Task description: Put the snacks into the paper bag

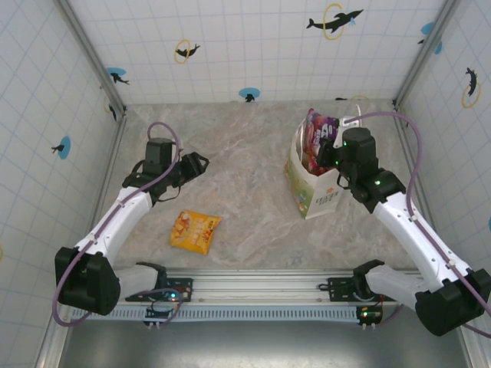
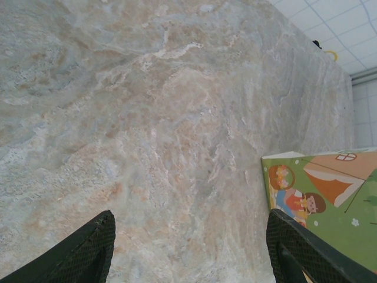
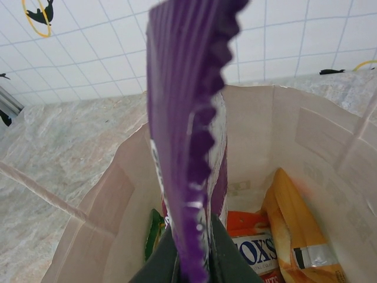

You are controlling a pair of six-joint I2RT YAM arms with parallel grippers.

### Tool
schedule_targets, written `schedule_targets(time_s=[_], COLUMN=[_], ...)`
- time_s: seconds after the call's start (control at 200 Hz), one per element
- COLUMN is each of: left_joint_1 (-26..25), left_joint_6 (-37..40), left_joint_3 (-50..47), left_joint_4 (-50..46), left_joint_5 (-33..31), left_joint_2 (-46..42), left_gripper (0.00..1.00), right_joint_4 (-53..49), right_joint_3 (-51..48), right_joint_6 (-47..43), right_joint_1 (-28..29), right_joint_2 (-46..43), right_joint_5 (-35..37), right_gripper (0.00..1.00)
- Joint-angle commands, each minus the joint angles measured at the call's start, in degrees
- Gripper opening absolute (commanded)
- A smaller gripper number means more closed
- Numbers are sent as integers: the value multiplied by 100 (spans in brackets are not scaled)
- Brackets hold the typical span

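Purple packet (image 3: 187, 147) is pinched by the right gripper (image 3: 194, 259) at the mouth of the paper bag (image 3: 294, 135). Left gripper (image 2: 189, 223) stands spread and empty above the table (image 2: 147, 118).

It was a robot test cell in a lab, not a lived-in room; white grid-printed walls (image 1: 253, 54) with dolphin stickers (image 1: 335, 21) boxed in a marble-patterned tabletop (image 1: 245, 192); bare aluminium posts (image 1: 88, 50) framed the corners; the left arm (image 1: 123, 215) and right arm (image 1: 414, 226) were bolted to a metal rail (image 1: 261, 282) along the near edge.
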Motion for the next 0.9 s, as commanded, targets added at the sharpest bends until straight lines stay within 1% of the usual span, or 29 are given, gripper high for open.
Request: schedule_targets(time_s=[0.0,0.23,0.265,0.315,0.375,0.41,0.475,0.57,0.67,0.816,0.896], left_joint_1=[-45,-53,-53,-51,-51,-52,-52,-53,-52,-49,-51], left_joint_6=[103,121,128,127,104,81,30,27,24,-217,-437], left_joint_3=[136,120,122,127,142,159,182,275,374,390,344], left_joint_4=[38,21,18,10,-18,-41,-97,-324,-617,-1085,-1326], left_joint_5=[45,12,12,17,14,12,11,4,37,93,176], left_joint_2=[3,-60,-56,-52,-37,-35,-35,-26,-25,-162,-299], left_gripper=[69,69,69,69,69,69,69,69,69,69,69], right_joint_4=[201,221,199,136,35,-27,-107,-165,-155,-187,-265], right_joint_3=[349,278,286,349,442,502,595,643,643,738,815], right_joint_6=[114,150,167,181,213,220,237,274,274,321,409], right_joint_1=[-26,-27,-31,-29,-29,-29,-32,-21,-22,28,211], right_joint_2=[19,-9,-1,6,-7,-25,-90,-255,-443,-561,-551], right_joint_5=[-97,-78,-81,-83,-62,-46,-6,-34,-268,-1047,-1216], right_gripper=[2,8,13,24,35,39,43,44,45,45,46])
